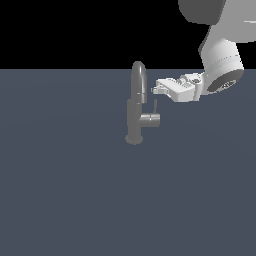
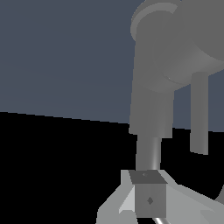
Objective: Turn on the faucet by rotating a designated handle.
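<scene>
The grey faucet (image 1: pixel 135 117) stands upright on the floor, its arched spout (image 1: pixel 139 75) rising above the body. A short side cylinder (image 1: pixel 151 120) sticks out toward the exterior view's right. The thin handle (image 1: pixel 155 106) points up from its end. My white gripper (image 1: pixel 156 89) reaches in from the exterior view's right, its tip just above the handle's top and beside the spout. Its fingers look shut with nothing between them. In the wrist view the faucet (image 2: pixel 151 100) looms close, the handle (image 2: pixel 199 113) beside it, and the gripper (image 2: pixel 148 197) is near the spout.
A flat blue-grey floor (image 1: pixel 75 190) surrounds the faucet. My arm's white links (image 1: pixel 222 55) hang over the exterior view's upper right.
</scene>
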Available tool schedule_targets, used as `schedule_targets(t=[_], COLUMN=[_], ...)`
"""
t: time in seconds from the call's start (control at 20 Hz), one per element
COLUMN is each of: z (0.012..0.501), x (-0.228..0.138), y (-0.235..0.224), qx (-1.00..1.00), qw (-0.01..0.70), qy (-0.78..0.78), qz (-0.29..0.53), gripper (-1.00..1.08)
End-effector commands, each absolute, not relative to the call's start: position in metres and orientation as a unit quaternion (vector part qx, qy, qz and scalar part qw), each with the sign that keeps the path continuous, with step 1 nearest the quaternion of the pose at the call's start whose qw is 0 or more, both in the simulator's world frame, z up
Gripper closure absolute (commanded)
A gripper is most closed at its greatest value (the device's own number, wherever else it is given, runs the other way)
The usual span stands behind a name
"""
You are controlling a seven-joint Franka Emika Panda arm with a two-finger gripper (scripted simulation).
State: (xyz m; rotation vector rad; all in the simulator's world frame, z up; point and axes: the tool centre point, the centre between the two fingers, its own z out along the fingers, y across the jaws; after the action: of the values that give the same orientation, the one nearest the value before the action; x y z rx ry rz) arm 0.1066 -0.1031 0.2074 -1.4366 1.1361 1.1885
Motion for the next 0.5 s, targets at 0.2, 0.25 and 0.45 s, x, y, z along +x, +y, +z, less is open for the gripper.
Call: schedule_targets(t=[0.2,0.25,0.45], z=[0.169,0.165,0.159], x=[0.11,0.111,0.111], y=[-0.102,-0.102,-0.101], qx=[-0.524,-0.518,-0.508], qw=[0.483,0.485,0.488], qy=[0.485,0.487,0.49], qz=[0.507,0.509,0.513], gripper=[1.08,1.08,1.08])
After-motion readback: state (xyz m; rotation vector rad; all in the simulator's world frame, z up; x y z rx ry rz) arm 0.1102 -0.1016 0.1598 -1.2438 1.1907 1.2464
